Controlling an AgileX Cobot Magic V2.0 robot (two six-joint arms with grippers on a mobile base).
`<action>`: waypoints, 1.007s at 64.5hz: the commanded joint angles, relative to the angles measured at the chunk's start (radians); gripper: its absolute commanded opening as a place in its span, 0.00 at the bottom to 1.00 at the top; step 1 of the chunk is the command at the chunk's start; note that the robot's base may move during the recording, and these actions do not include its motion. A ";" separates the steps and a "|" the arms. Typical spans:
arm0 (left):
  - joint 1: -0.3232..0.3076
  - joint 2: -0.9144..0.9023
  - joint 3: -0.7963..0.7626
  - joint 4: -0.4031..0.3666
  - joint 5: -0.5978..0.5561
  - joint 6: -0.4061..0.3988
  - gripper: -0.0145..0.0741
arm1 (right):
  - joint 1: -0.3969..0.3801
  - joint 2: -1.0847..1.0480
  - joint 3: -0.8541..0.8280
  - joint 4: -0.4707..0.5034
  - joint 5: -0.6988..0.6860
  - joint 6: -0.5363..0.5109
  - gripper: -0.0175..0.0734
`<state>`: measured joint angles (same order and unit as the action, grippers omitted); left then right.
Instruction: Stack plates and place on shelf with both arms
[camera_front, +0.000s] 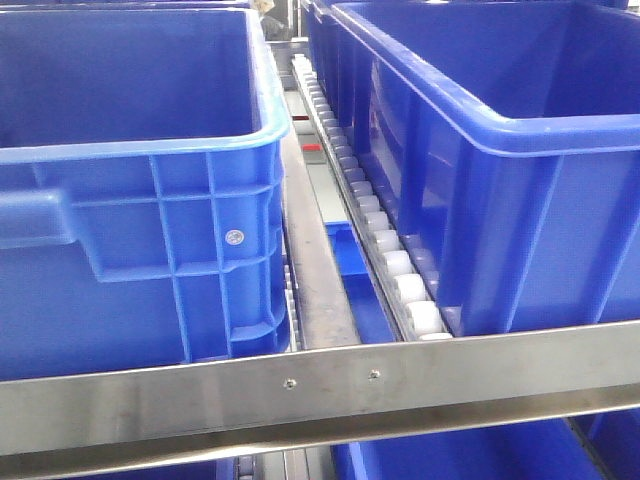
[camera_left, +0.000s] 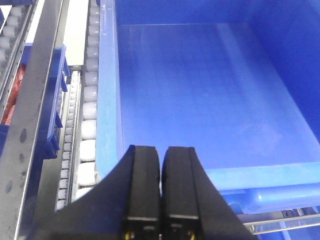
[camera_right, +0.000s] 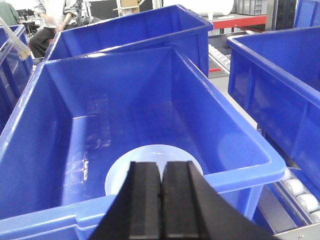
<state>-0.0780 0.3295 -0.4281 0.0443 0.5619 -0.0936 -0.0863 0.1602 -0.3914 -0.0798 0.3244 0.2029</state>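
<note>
One pale blue-white plate (camera_right: 150, 154) lies flat on the bottom of a blue crate (camera_right: 55, 150), close to its near wall, and my right fingers partly cover it. My right gripper (camera_right: 161, 166) hovers shut and empty above that crate's near rim. My left gripper (camera_left: 161, 150) is also shut and empty, over the near rim of another blue crate (camera_left: 200, 90) with a bare floor. The steel shelf (camera_front: 330, 385) shows its front rail with two screws in the front view. Neither gripper appears in that view.
Two big blue crates (camera_front: 130, 200) (camera_front: 500, 180) stand on the shelf with a steel bar (camera_front: 315, 270) between them. White rollers (camera_front: 400, 270) line the right crate's side, and rollers (camera_left: 89, 115) run left of the left gripper's crate. More crates (camera_right: 280, 75) and a person (camera_right: 50, 20) are behind.
</note>
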 joint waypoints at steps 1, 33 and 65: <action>-0.007 0.008 -0.029 0.001 -0.077 -0.008 0.26 | -0.005 0.009 -0.027 -0.004 -0.085 -0.001 0.25; -0.007 0.008 -0.029 0.001 -0.076 -0.008 0.26 | 0.031 -0.193 0.414 0.026 -0.360 0.000 0.25; -0.007 0.008 -0.029 -0.001 -0.080 -0.008 0.26 | 0.094 -0.191 0.421 0.021 -0.315 -0.002 0.25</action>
<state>-0.0780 0.3295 -0.4281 0.0443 0.5619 -0.0936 0.0054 -0.0108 0.0281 -0.0528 0.0941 0.2044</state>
